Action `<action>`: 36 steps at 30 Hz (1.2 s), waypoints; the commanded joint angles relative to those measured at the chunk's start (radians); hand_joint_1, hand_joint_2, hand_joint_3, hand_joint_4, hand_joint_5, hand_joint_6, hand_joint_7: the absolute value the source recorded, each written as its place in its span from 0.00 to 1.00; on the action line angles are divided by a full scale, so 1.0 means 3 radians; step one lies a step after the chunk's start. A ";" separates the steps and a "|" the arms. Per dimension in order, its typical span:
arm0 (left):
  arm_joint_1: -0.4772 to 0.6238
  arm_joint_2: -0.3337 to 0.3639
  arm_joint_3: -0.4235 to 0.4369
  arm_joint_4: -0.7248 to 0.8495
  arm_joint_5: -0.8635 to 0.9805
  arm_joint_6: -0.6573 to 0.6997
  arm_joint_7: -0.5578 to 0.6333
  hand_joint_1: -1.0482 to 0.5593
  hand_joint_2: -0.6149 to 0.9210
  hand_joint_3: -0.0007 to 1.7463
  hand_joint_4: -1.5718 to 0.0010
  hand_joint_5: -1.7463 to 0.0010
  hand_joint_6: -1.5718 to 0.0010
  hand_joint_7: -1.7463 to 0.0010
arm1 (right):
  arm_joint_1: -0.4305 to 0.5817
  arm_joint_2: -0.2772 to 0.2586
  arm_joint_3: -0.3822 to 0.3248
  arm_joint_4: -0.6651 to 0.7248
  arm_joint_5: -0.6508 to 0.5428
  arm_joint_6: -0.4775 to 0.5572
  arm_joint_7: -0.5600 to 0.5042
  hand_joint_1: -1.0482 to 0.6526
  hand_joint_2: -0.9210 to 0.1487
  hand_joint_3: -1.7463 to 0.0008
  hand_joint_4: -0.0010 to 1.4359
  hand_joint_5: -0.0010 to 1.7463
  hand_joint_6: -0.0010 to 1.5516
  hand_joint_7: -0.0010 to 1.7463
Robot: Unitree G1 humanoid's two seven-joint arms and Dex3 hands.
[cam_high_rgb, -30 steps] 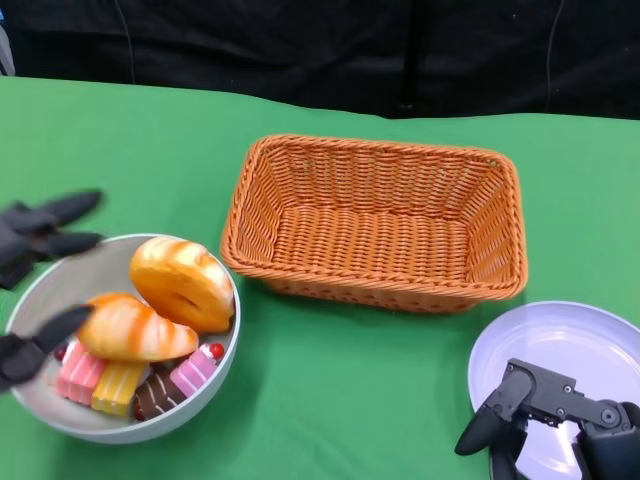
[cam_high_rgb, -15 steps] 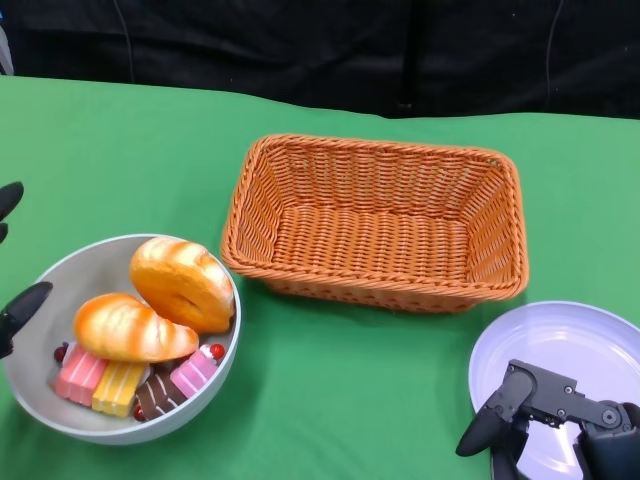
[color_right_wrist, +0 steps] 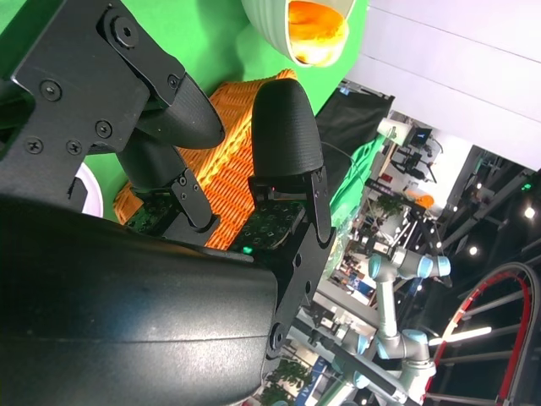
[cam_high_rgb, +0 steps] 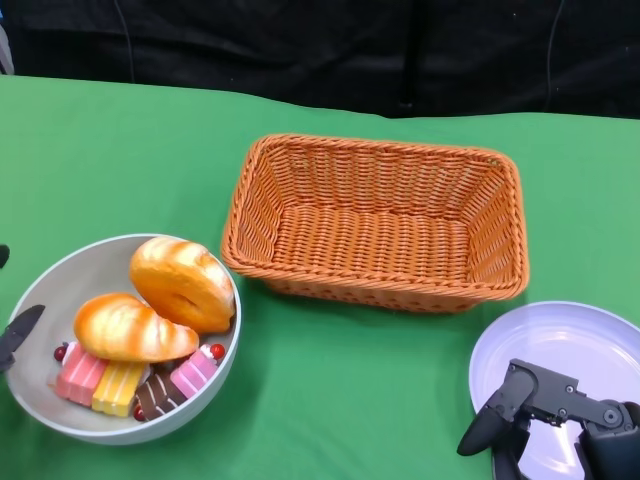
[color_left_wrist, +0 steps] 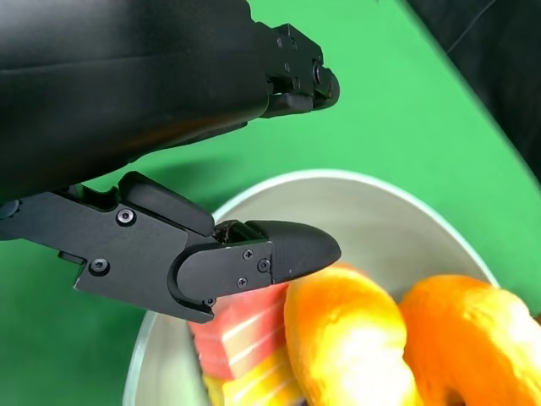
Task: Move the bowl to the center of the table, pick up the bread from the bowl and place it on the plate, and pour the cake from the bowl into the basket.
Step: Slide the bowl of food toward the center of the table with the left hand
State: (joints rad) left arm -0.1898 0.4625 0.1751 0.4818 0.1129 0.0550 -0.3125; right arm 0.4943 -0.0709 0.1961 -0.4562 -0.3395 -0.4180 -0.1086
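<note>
Your bowl (cam_high_rgb: 125, 340) sits at lower left, bread (cam_high_rgb: 183, 283) inside; left hand (cam_high_rgb: 14, 330) spread and empty beside it, right hand (cam_high_rgb: 545, 415) idle, empty. Next, grip the rim.

A grey bowl (cam_high_rgb: 45, 290) at lower left holds two glazed bread pieces (cam_high_rgb: 180, 283) and small cakes (cam_high_rgb: 100, 383); a fingertip of the left hand (cam_high_rgb: 14, 333) touches its rim. The wicker basket (cam_high_rgb: 375, 222) sits centre, the right hand (cam_high_rgb: 545, 415) over the white plate (cam_high_rgb: 570, 340)
</note>
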 commanded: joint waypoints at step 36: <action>-0.0337 -0.0469 0.0564 -0.1324 -0.2104 0.3755 -0.0239 0.26 1.00 0.43 1.00 1.00 1.00 1.00 | 0.0045 -0.0027 0.0002 -0.0187 0.0058 -0.0072 0.0053 0.62 0.74 0.01 0.64 1.00 0.56 0.80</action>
State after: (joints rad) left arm -0.2929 0.3167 0.3281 0.1042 -0.5092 1.1734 -0.3997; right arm 0.5011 -0.0722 0.1909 -0.4797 -0.3179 -0.4116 -0.1016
